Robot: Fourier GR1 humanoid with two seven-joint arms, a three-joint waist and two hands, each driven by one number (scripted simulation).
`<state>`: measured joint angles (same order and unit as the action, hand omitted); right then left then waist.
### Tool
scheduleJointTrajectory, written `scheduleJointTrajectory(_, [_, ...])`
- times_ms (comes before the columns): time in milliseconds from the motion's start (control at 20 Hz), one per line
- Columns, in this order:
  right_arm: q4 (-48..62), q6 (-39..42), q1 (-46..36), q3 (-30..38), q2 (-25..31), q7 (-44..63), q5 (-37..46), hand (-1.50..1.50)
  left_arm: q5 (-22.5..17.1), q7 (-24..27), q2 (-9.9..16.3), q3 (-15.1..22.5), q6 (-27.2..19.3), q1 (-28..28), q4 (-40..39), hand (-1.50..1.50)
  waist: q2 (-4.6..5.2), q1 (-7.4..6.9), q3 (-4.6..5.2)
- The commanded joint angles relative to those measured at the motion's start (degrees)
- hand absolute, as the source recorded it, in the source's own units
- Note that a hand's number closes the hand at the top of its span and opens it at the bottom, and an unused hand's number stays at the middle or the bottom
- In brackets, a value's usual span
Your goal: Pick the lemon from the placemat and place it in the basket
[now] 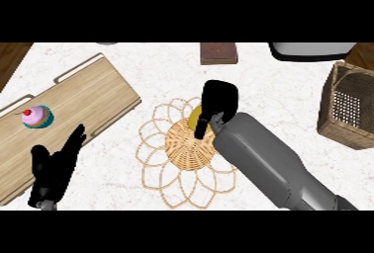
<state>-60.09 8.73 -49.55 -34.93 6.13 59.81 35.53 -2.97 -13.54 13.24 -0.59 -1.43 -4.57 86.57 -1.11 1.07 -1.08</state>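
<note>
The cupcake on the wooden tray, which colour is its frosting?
Pink frosting on the cupcake, head view.

The light is bright and even all over the white counter (161, 64). Nothing shines with glare. Shadows are very faint, and the edges look straight, not bent.

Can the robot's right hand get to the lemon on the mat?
Probably yes: the right hand is already over the lemon on the placemat, with nothing between them.
</note>
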Motion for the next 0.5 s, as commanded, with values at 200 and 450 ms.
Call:
scheduleJointTrajectory(200, [-13.5, -16.9, -5.7, 13.6, -0.7, 8.7, 3.7, 1.5, -1.4, -3.3, -0.9, -0.5, 0.4, -4.4, -3.0, 0.0, -0.28, 1.82, 0.9])
scheduleJointTrajectory(450, [-20.6, -22.4, -11.4, 18.9, 1.9, 10.4, 12.5, 1.5, -0.7, -3.0, -1.1, 0.0, 0.4, -6.1, -2.3, 0.0, 0.0, 1.11, 1.1])
